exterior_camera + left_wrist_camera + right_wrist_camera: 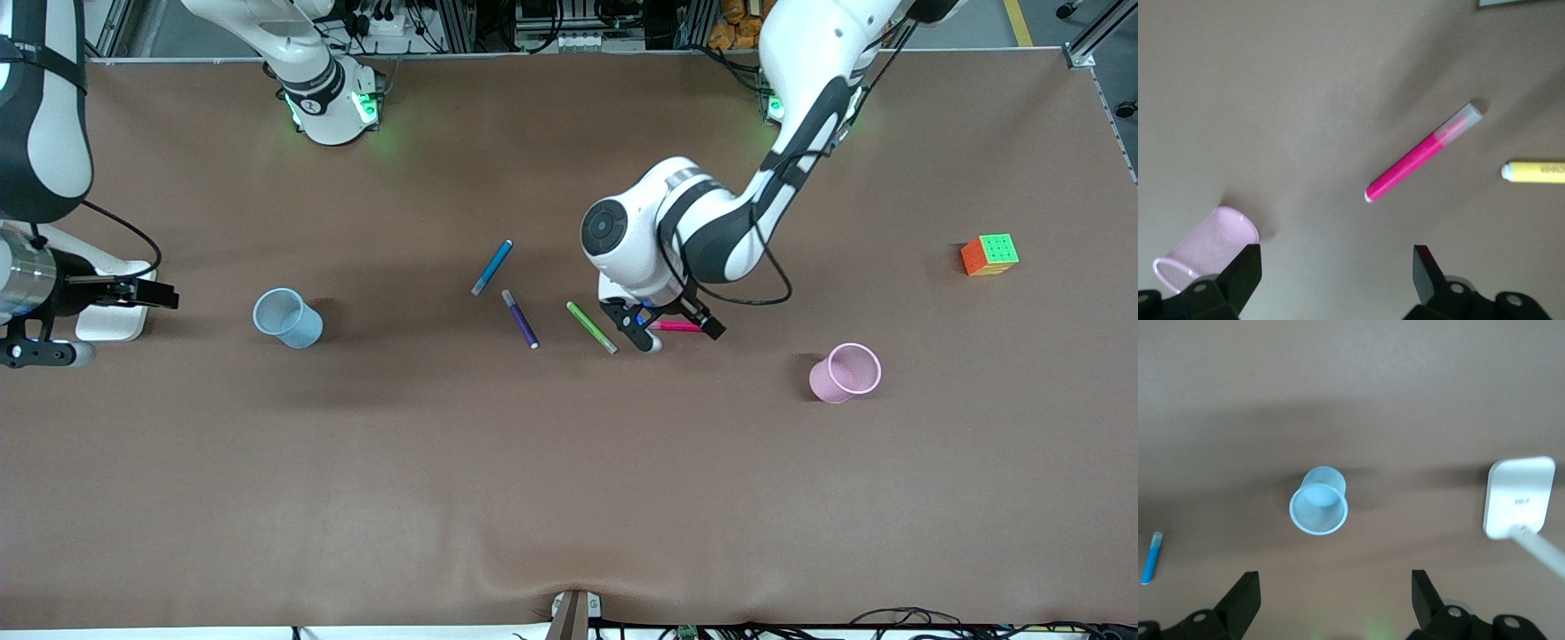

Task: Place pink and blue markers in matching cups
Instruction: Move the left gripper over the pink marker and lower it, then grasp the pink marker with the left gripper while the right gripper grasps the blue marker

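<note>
The pink marker [677,326] [1415,160] lies flat on the brown table, its pale cap pointing away from the pink cup [845,373] [1211,247]. My left gripper [676,332] [1337,257] hangs just over this marker, open and holding nothing. The blue marker [492,267] [1151,558] lies toward the table's middle, farther from the front camera. The pale blue cup [286,317] [1318,501] stands upright toward the right arm's end. My right gripper [164,298] [1331,580] waits raised beside the blue cup, open and empty.
A dark purple marker [520,318] and a yellow-green marker [591,327] [1535,171] lie between the blue and pink markers. A colourful puzzle cube [989,254] sits toward the left arm's end. A white flat pad [111,322] [1518,497] lies under the right arm.
</note>
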Action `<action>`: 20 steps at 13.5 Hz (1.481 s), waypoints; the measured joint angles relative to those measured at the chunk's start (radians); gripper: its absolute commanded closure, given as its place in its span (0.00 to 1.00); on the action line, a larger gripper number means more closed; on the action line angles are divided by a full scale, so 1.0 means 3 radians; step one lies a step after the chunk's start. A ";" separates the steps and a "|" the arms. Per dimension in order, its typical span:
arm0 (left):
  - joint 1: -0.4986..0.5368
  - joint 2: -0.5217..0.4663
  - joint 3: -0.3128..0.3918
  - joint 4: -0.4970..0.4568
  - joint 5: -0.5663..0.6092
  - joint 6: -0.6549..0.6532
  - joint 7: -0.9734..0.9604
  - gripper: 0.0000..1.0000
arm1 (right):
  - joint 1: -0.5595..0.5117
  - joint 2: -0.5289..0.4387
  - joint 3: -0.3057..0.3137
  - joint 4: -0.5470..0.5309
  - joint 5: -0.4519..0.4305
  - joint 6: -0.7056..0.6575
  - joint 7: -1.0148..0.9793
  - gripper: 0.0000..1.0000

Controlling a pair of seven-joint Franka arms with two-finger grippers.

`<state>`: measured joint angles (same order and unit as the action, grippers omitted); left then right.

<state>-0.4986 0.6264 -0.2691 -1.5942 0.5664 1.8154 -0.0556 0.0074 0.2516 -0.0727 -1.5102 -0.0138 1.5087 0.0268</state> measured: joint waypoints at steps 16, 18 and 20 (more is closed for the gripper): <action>-0.0193 0.0367 0.0000 0.0015 0.0166 0.0443 0.1308 0.18 | 0.1124 0.0167 0.0038 -0.0915 0.0410 0.0739 0.2254 0.00; -0.0227 0.0367 0.0000 0.0014 0.0215 0.0450 0.1418 0.21 | 0.1172 0.0168 0.0037 -0.1081 0.0484 0.0912 0.2337 0.00; -0.0250 0.0371 0.0000 -0.0009 0.0250 0.0469 0.1476 0.21 | 0.1183 0.0168 0.0037 -0.1211 0.0605 0.1080 0.2384 0.00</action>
<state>-0.5737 0.7377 -0.2691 -1.5971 0.6413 1.9562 0.3872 0.3622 0.3020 -0.0617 -1.8735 0.1677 1.8326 0.7421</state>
